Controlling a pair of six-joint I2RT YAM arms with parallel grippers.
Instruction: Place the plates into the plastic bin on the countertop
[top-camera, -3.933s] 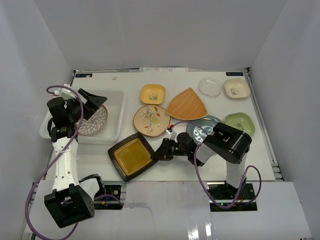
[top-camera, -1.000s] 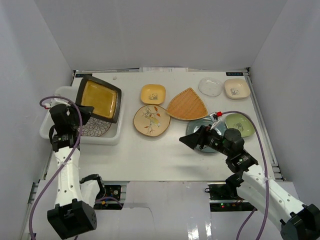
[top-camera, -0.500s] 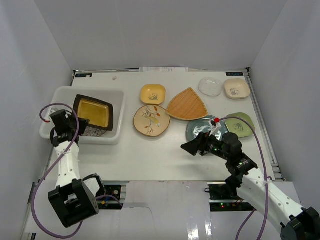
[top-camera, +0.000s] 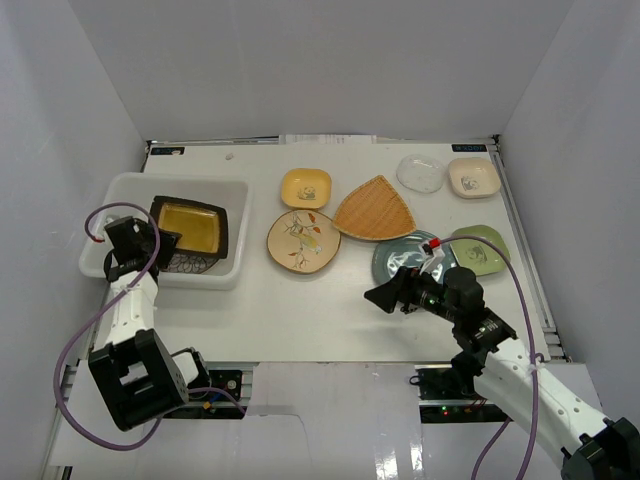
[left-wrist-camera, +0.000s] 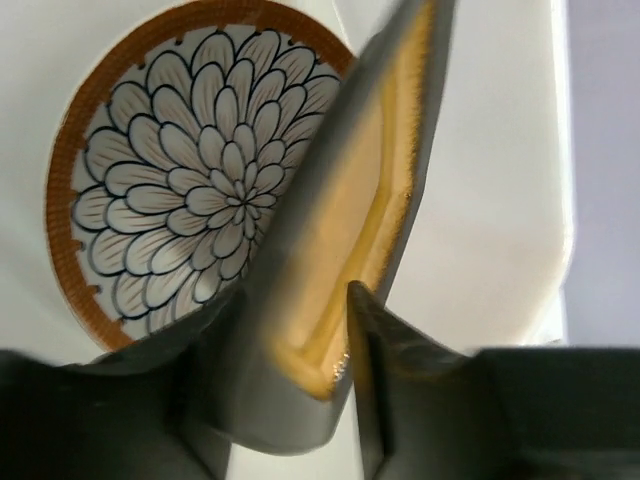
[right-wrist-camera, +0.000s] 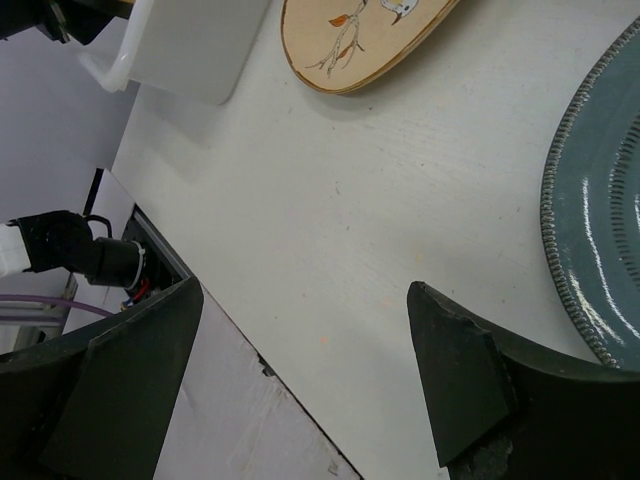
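Note:
The dark square plate (top-camera: 190, 228) with the amber centre lies tilted in the plastic bin (top-camera: 125, 190), on top of the round blue-patterned plate (left-wrist-camera: 190, 180). My left gripper (top-camera: 160, 243) is at its near-left corner. In the left wrist view that corner (left-wrist-camera: 370, 170) sits between the parted fingers of the left gripper (left-wrist-camera: 293, 295), with a gap beside one finger. My right gripper (top-camera: 378, 297) hangs open and empty over the countertop (top-camera: 290, 300), just left of the teal plate (top-camera: 405, 258). In the right wrist view, the right gripper (right-wrist-camera: 303, 290) frames bare tabletop beside the teal rim (right-wrist-camera: 600, 230).
On the countertop lie the floral cream plate (top-camera: 303, 240), orange fan-shaped plate (top-camera: 375, 208), yellow dish (top-camera: 305, 187), clear dish (top-camera: 420, 173), cream dish (top-camera: 473, 176) and green dish (top-camera: 482, 248). White walls close in three sides. The table's front edge (right-wrist-camera: 230, 330) runs under the right arm.
The left gripper has lowered the square plate from upright above the bin down into it, and its jaws have widened. The right gripper has shifted slightly toward the front.

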